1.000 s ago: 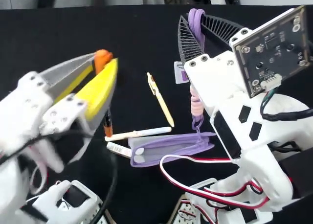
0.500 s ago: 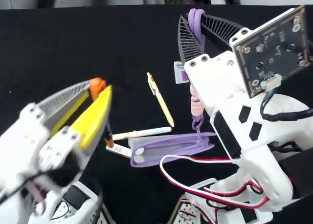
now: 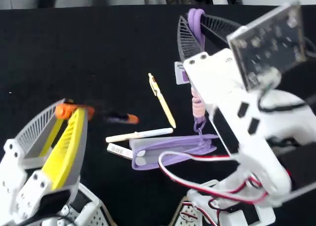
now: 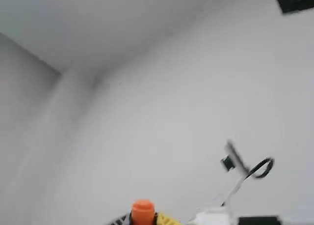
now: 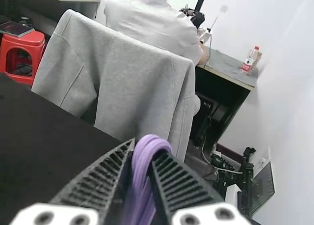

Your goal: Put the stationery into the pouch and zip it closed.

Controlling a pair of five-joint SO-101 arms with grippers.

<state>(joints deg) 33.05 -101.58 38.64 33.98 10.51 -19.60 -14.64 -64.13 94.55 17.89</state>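
The left end effector, pinching an orange-capped marker, has drawn back toward the worktop's near-left corner, and the marker has swung from hanging to level. The pouch lies by the near edge, its purple strap clamped in the right end effector. The marker likely needs re-aiming at the pouch.
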